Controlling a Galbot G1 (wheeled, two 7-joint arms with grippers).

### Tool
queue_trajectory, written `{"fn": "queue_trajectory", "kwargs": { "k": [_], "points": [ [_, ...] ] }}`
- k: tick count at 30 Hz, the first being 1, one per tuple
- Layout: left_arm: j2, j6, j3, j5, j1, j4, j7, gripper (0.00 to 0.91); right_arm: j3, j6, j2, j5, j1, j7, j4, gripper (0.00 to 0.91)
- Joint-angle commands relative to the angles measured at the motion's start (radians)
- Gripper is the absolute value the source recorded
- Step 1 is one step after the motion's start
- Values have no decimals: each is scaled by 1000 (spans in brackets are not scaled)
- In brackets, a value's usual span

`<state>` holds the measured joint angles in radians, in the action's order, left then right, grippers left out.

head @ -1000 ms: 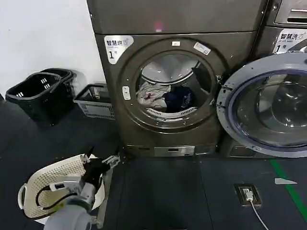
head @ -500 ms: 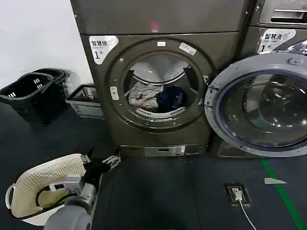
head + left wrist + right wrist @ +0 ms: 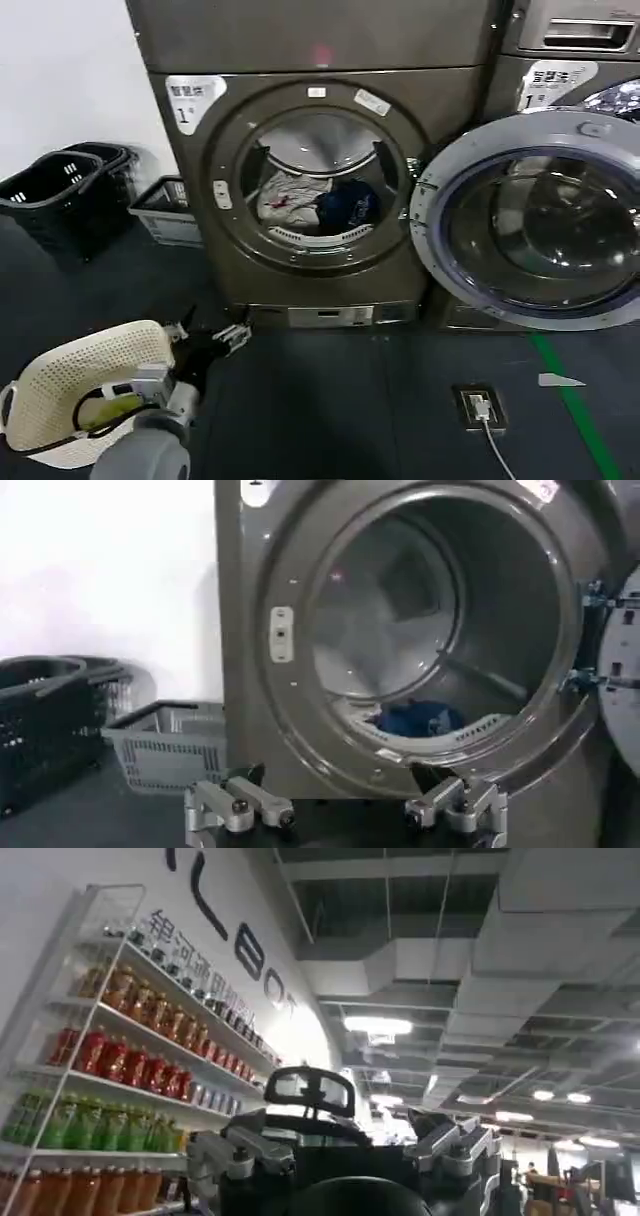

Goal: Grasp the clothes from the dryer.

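- I hold the left gripper (image 3: 210, 345) low over the floor, jaws spread wide and empty, below and left of the open porthole of the dryer (image 3: 190, 230).
- The clothes (image 3: 315, 203) lie well ahead of and above those jaws, heaped at the drum's front lip: whitish-grey piece beside the navy one.
- The door (image 3: 530, 215) hangs swung aside, off to the right of the jaws, leaving the mouth clear.
- The right gripper (image 3: 345, 1153) points up at a ceiling and drinks shelf, parked away from the work, jaws apart and empty.
- From the left wrist, the drum lip hides most of the heap; only a navy patch shows.
- The cream basket (image 3: 80, 375) sits behind the jaws, partly cut off, presumably for the load.
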<state>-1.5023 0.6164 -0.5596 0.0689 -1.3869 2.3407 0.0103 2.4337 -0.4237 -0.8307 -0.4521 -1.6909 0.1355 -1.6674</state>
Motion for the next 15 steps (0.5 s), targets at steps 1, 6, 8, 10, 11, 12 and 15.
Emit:
{"fn": "queue_trajectory", "kwargs": {
  "k": [1, 6, 8, 10, 11, 12, 15],
  "points": [
    [5, 2, 1, 2, -2, 1, 0, 907, 0, 1, 0, 1, 0, 2, 1, 907],
    [4, 3, -1, 4, -3, 3, 1, 907, 2, 2, 1, 1, -4, 7, 1, 907],
    [7, 3, -11, 9, -1, 3, 1, 907, 3, 3, 1, 2, -5, 7, 0, 907],
    [9, 3, -12, 10, -2, 6, 2, 907, 2, 3, 2, 1, -5, 6, -1, 907],
    [9, 4, -12, 11, -2, 7, 2, 907, 2, 2, 2, 1, -4, 7, -2, 907],
    [8, 3, -11, 10, -2, 7, 2, 907, 1, 3, 2, 1, -4, 6, -4, 907],
    [8, 3, -8, 9, -2, 7, 2, 907, -2, 22, 1, -4, -5, 2, -2, 907]
  ]
}}
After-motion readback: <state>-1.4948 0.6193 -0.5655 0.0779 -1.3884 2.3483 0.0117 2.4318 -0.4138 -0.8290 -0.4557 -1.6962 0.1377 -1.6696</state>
